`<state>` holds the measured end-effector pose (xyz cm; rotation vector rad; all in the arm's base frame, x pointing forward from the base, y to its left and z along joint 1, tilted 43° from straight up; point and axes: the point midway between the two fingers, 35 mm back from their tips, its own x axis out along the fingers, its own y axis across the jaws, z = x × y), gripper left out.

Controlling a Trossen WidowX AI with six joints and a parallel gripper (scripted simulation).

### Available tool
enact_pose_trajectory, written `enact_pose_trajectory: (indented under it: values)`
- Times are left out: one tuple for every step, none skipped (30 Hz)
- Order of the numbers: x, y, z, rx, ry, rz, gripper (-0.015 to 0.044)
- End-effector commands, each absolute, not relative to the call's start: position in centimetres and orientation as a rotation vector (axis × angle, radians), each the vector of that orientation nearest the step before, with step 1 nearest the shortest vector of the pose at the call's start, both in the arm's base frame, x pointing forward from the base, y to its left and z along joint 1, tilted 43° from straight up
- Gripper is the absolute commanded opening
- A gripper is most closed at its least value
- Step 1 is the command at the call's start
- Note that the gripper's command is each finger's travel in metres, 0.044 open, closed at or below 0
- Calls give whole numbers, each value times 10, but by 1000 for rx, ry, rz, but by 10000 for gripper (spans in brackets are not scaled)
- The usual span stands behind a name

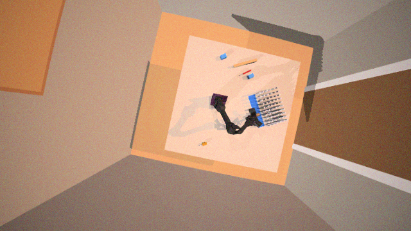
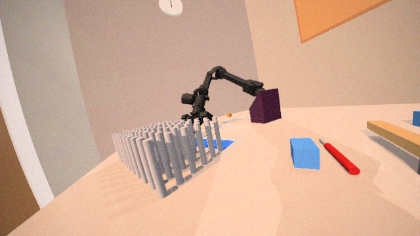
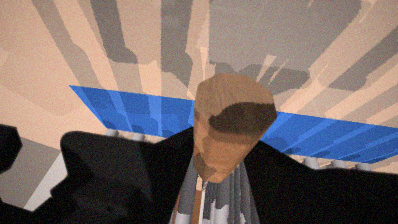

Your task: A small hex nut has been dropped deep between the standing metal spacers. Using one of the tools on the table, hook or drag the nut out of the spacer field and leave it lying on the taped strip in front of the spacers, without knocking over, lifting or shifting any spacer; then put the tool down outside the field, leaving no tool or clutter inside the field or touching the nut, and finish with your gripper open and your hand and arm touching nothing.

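Observation:
My gripper [image 1: 256,117] [image 3: 219,135] is shut on a wooden-handled tool [image 3: 230,92]. It is over the blue taped strip [image 1: 252,101] [image 2: 228,144] [image 3: 132,110], at the front edge of the spacer field. The tool's handle end faces the wrist camera; its far part runs down among the grey spacers [image 2: 159,174] [image 3: 240,195] and its tip cannot be made out. The spacers that show in the exterior view stand upright in rows. The hex nut cannot be seen in any view. In the exterior view the fingertips are hidden behind spacers.
The purple arm base block [image 1: 219,99] [image 2: 270,106] stands behind the strip. A red-handled tool [image 1: 246,72] [image 2: 339,157], a blue block [image 1: 250,76] [image 2: 305,154] and a long wooden bar [image 1: 245,63] [image 2: 394,132] lie beside the field. Another blue block [image 1: 223,56] and a small orange item [image 1: 204,144] lie farther off.

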<state>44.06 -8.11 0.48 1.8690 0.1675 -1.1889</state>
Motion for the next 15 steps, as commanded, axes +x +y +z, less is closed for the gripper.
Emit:
enact_pose_trajectory:
  values:
    - [445, -78, 5, 1874, 163, -1184, 0]
    - [446, -78, 5, 1874, 163, -1184, 0]
    - [446, -78, 5, 1874, 163, -1184, 0]
    - [447, -78, 4, 1874, 163, -1184, 0]
    - [447, -78, 4, 1874, 163, -1184, 0]
    - [447, -78, 4, 1874, 163, -1184, 0]
    - [447, -78, 4, 1874, 163, -1184, 0]
    - [447, -79, 3, 1874, 162, -1184, 0]
    - [447, -79, 2, 1874, 162, -1184, 0]
    - [447, -80, 2, 1874, 162, -1184, 0]
    - [447, -81, 1, 1874, 162, -1184, 0]
    - [447, -81, 0, 1874, 162, -1184, 0]
    - [447, -82, -1, 1874, 162, -1184, 0]
    - [447, -83, -1, 1874, 163, -1184, 0]
    - [447, -83, -2, 1874, 163, -1184, 0]
